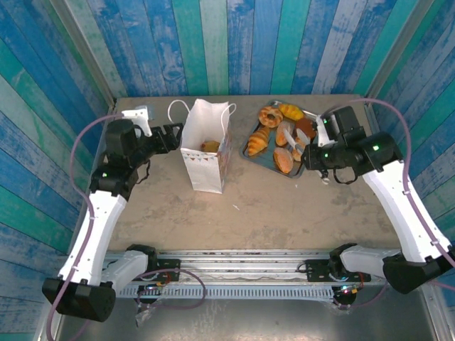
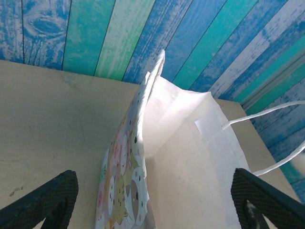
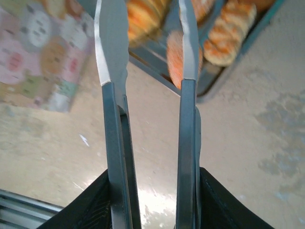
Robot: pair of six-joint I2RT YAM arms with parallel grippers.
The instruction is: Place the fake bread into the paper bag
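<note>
The white paper bag [image 1: 206, 165] stands open left of centre with one golden piece of fake bread [image 1: 210, 146] inside. Several more glossy pastries [image 1: 259, 141] lie on the grey tray [image 1: 260, 159]. My left gripper [image 1: 175, 135] is at the bag's left rim, open. In the left wrist view its fingers [image 2: 47, 200] stand wide apart on either side of the bag's patterned wall [image 2: 121, 191], not pinching it. My right gripper [image 1: 310, 153] is shut on metal tongs [image 1: 293, 141]. The tongs' blades [image 3: 188, 52] are apart over the tray's near edge, empty, with an orange bun [image 3: 172, 57] behind them.
Blue and teal plank walls close in the back and both sides. The bag's cord handles [image 1: 175, 108] stick out toward the back wall. The tray's rim [image 3: 209, 90] sits close to the bag's printed side [image 3: 38, 52], with bare tabletop in front of both.
</note>
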